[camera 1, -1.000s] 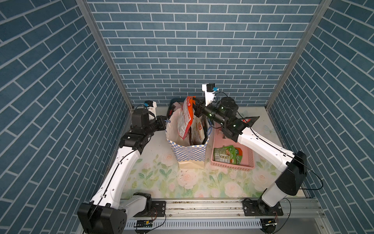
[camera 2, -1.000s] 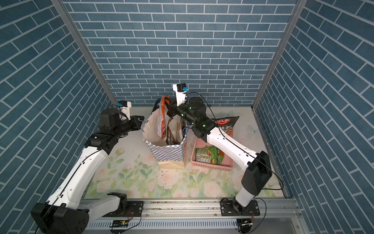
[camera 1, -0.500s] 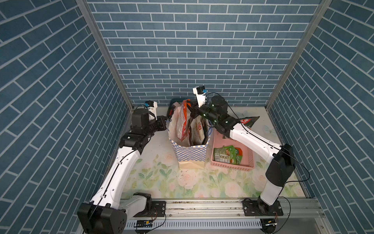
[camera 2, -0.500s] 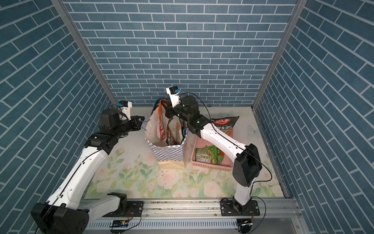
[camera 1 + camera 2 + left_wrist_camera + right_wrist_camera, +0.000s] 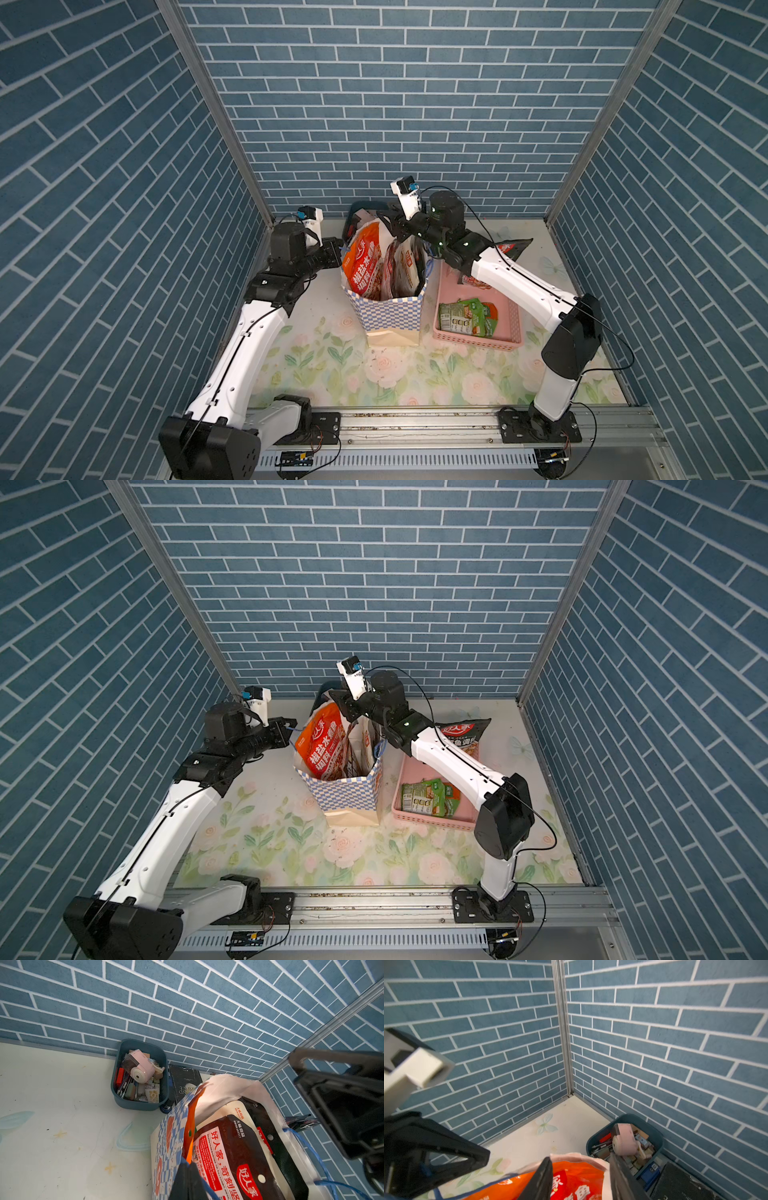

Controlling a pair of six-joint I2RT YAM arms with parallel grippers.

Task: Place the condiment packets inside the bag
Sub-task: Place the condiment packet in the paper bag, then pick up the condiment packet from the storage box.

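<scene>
The blue-and-white checkered bag (image 5: 390,316) (image 5: 353,791) stands mid-table with its mouth wide. An orange-red condiment packet (image 5: 365,266) (image 5: 322,746) (image 5: 571,1182) stands inside it against the left wall, next to black and white packets (image 5: 403,266) (image 5: 239,1147). My right gripper (image 5: 392,224) (image 5: 581,1178) hovers over the bag's far rim. It is open, its fingers (image 5: 542,1180) on either side of the orange packet's top without pinching it. At the bag's left rim, my left gripper (image 5: 336,251) (image 5: 189,1167) is shut on the blue cord handle. Green packets (image 5: 467,318) lie in the pink basket.
The pink basket (image 5: 478,343) (image 5: 432,823) sits right of the bag, with a black packet (image 5: 511,249) (image 5: 463,731) leaning at its far end. A dark teal bin (image 5: 141,1103) (image 5: 656,1138) full of small items and a black book (image 5: 185,1082) stand by the back wall behind the bag.
My right gripper has opened and let go of the orange-red packet, which has sunk lower into the bag. The left gripper has closed on the handle.
</scene>
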